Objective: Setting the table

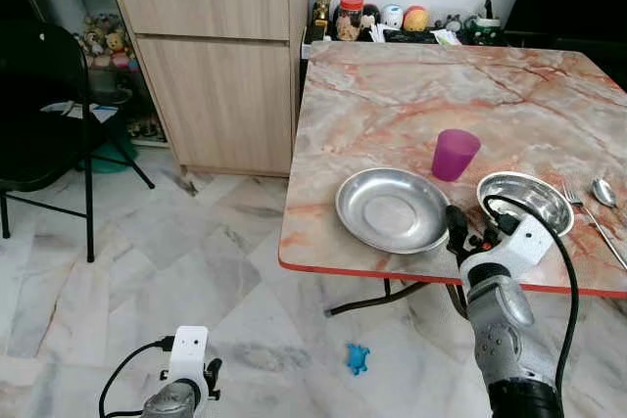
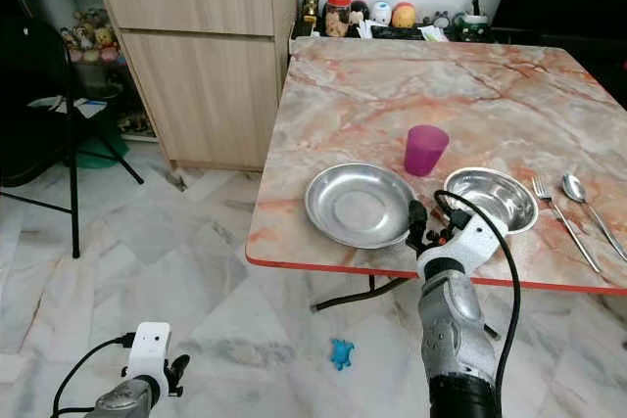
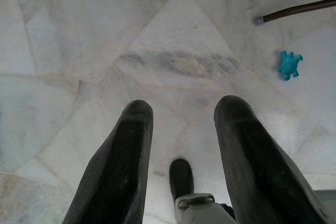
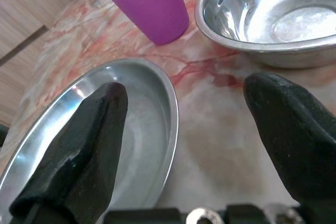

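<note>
The counter (image 1: 392,95) is showing a glossy marble-look top, pink veined with rust. At lower centre, the steel plate (image 1: 392,209) and steel bowl (image 1: 524,201) are gleaming, polished and smooth. The purple cup (image 1: 455,154) is looking like matt plastic. The cabinet (image 1: 220,75) at upper left is showing pale wood grain. The floor (image 1: 196,271) is shining as polished grey marble.

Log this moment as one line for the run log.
right gripper: open, at table edge between plate and bowl | left gripper: open, idle over floor | cup: upright behind plate
</note>
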